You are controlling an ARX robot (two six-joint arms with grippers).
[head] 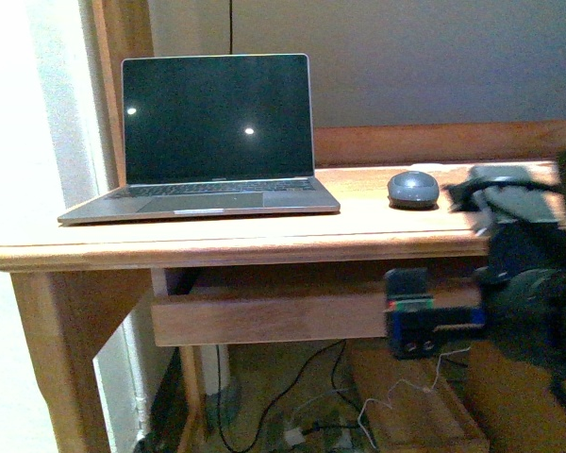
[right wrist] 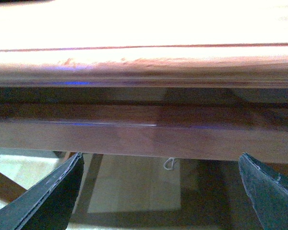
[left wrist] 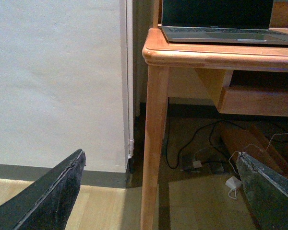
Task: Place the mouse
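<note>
A wooden table (head: 264, 247) fills most of the front view, its rounded front edge running across the middle and a shallow drawer front below it. On its top, at about ten o'clock from the centre, stands an open laptop (head: 212, 142) with a dark screen and grey keyboard deck. The right arm (head: 533, 293), black and blurred, occupies the four o'clock part of that view, below and in front of the table edge. The mouse (head: 413, 189), a small dark grey oval, lies on the table top at about two o'clock, well apart from the laptop and just beside a dark object (head: 495, 186) at three o'clock that is too blurred to identify.

In the right wrist view, the right hand (right wrist: 163, 191) is spread wide, grasping nothing, facing the table's front edge. In the left wrist view, the left hand (left wrist: 163, 191) is likewise spread and bare, well above the floor in front of the table's corner. Cables (left wrist: 197, 153) trail on the floor beneath the table.
</note>
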